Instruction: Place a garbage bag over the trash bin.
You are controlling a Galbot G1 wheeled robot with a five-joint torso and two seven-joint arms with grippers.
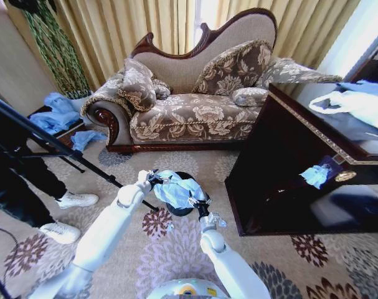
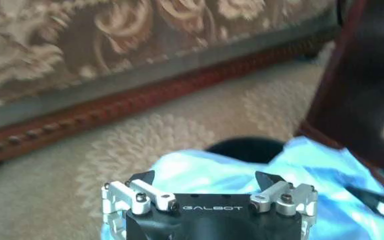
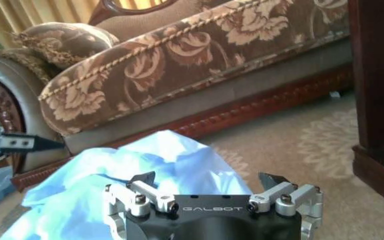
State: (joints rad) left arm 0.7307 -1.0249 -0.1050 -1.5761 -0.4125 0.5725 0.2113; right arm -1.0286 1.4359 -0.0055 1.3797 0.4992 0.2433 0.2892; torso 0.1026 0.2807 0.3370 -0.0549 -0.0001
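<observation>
The light-blue garbage bag lies bunched on top of the black trash bin, which stands on the carpet in front of the sofa. Part of the bin shows past the plastic. My left gripper is at the bag's left edge and my right gripper at its right edge. In the left wrist view the left gripper is open, its fingers spread wide with the bag just beyond them. The right gripper is open the same way against the bag.
A patterned sofa stands behind the bin. A dark wooden cabinet rises close on the right, with a white bag on top and a blue scrap at its drawer. A black tripod leg and a person's shoes are on the left.
</observation>
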